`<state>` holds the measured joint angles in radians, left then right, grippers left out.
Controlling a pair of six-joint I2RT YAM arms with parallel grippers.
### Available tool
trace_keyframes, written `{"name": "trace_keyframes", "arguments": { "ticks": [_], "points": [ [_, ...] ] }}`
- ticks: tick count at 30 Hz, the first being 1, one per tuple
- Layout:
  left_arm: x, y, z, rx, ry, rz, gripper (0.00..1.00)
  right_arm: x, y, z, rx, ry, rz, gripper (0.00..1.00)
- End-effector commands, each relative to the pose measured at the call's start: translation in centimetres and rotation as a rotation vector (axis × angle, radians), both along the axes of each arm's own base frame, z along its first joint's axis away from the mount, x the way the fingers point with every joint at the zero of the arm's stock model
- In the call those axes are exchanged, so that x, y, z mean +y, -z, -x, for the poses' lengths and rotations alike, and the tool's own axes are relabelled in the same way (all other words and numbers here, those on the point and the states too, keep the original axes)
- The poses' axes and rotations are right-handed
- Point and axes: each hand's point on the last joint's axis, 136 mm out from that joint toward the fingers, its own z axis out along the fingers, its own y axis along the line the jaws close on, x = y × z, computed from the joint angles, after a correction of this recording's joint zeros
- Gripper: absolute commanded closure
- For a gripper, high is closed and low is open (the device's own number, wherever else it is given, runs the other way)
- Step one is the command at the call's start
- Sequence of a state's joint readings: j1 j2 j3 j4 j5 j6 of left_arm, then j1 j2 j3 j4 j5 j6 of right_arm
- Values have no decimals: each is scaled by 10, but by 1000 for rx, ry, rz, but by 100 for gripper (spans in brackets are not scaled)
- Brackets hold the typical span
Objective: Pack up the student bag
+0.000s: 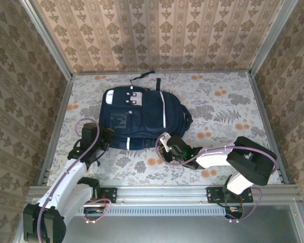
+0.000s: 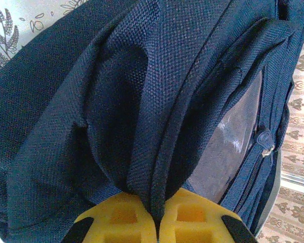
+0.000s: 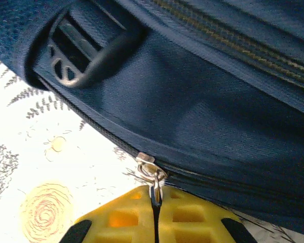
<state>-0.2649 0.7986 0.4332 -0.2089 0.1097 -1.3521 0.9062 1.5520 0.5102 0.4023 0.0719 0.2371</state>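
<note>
Seen from above, the tips of both claws merge with the dark bag (image 1: 142, 114), and its inside cannot be seen. Close up, the left claw (image 2: 156, 215) is pinched tight on a fold of its fabric, and the right claw (image 3: 155, 217) is pinched on a metal zip pull (image 3: 151, 172). The worktop (image 1: 228, 106) has a pale floral cover, with papered walls (image 1: 157, 35) on 3 sides; the bag lies flat at its middle, navy with white stripes, grey patches and a clear pocket window (image 2: 228, 147).

White arms (image 1: 66, 188) with black joints; purple cables (image 1: 218, 148); yellow, grid-moulded fingers (image 2: 192, 217) edged black.
</note>
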Motion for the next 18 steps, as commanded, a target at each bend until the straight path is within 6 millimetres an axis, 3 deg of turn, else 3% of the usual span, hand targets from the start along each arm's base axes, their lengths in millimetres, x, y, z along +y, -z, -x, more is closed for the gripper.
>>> {"name": "trace_keyframes", "arguments": {
  "ticks": [1,11,14,18],
  "points": [
    [22,-21,-14,-71,-85,-63,100,-34,18,6,59,54,98,100],
    [24,-26,-25,-54,-25,-151,100,-72,15,-6,50,161,161,100],
    [25,-32,-30,-59,-12,-183,100,-71,12,-6,45,153,153,100],
    [13,-40,-52,-60,56,-203,100,-44,8,8,86,28,59,100]
  ]
}}
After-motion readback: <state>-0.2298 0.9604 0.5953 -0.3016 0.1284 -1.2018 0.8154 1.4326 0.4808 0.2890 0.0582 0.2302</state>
